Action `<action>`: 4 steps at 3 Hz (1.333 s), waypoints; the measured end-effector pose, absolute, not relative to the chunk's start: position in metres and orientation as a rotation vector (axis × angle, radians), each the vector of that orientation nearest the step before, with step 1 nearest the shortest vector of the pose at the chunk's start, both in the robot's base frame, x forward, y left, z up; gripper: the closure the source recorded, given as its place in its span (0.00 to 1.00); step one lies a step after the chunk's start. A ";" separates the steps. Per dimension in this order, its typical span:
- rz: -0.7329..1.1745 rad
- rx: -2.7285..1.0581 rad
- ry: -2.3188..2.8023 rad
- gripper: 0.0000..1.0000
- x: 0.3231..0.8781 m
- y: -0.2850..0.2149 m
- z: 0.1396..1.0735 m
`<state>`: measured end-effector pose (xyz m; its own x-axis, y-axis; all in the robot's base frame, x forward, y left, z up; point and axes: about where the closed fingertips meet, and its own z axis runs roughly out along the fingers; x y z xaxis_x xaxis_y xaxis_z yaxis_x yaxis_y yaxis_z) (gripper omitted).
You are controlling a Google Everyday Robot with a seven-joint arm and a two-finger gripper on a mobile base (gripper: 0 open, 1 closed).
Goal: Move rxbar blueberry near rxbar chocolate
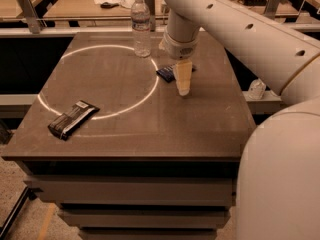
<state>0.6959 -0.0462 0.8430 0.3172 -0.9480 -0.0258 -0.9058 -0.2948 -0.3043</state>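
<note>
The rxbar blueberry (165, 73), in a navy-blue wrapper, lies on the table right of centre, partly hidden behind my gripper. The rxbar chocolate (73, 118), in a black and grey wrapper, lies near the table's front left corner. My gripper (183, 88) points down with its pale fingertips at the table surface, just in front and to the right of the blue bar. The two bars are far apart.
A clear water bottle (141, 21) stands at the back centre of the brown table (200, 129). A bright ring of light (95, 115) marks the left half of the top. My white arm fills the right side. Desks stand behind.
</note>
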 end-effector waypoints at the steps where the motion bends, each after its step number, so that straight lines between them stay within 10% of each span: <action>1: -0.245 -2.441 1.589 0.00 0.693 -0.055 0.850; 4: -0.434 -2.635 1.438 0.00 0.693 -0.057 0.852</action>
